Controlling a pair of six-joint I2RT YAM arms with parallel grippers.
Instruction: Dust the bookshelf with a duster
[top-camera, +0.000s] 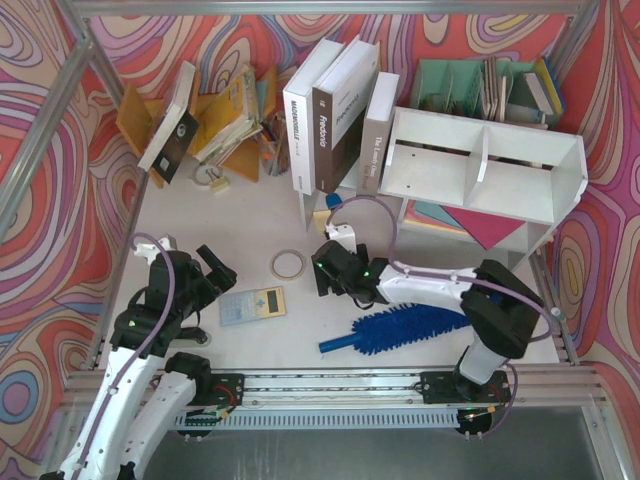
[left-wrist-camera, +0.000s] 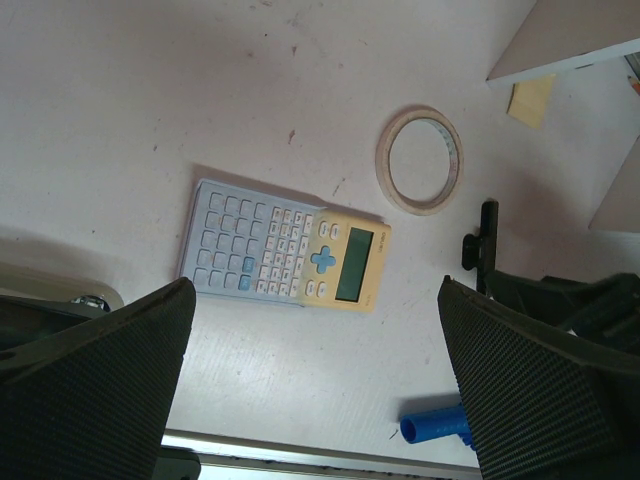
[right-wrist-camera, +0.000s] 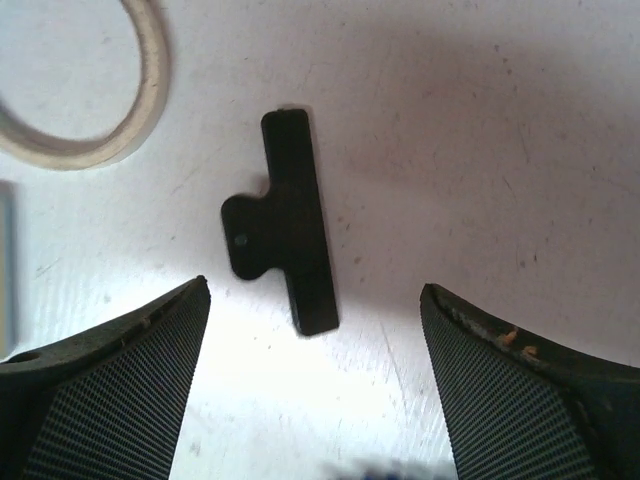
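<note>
– Since the right hand (right-wrist-camera: 312, 288) hangs empty with its jaws apart over the black clip (right-wrist-camera: 280, 225), the duster (top-camera: 410, 327) isn't picked up. It lies flat on the desk (top-camera: 240, 225) beside the right arm.
– Left hand (left-wrist-camera: 315, 285)?
– Spread wide, empty, over the calculator (left-wrist-camera: 285, 260). Looks parked clear. The bookshelf (top-camera: 480, 170) stands back right, well apart from the duster.

Duster (left-wrist-camera: 432, 425): left wrist cam shows only handle tip; rest behind finger pad (left-wrist-camera: 520, 390). Top cam: fluffy head partly under right arm (top-camera: 440, 285). Tape ring (right-wrist-camera: 148, 90) cut by frame edge, right wrist. Calc (left-wrist-camera: 285, 245) key labels illegible.
</note>
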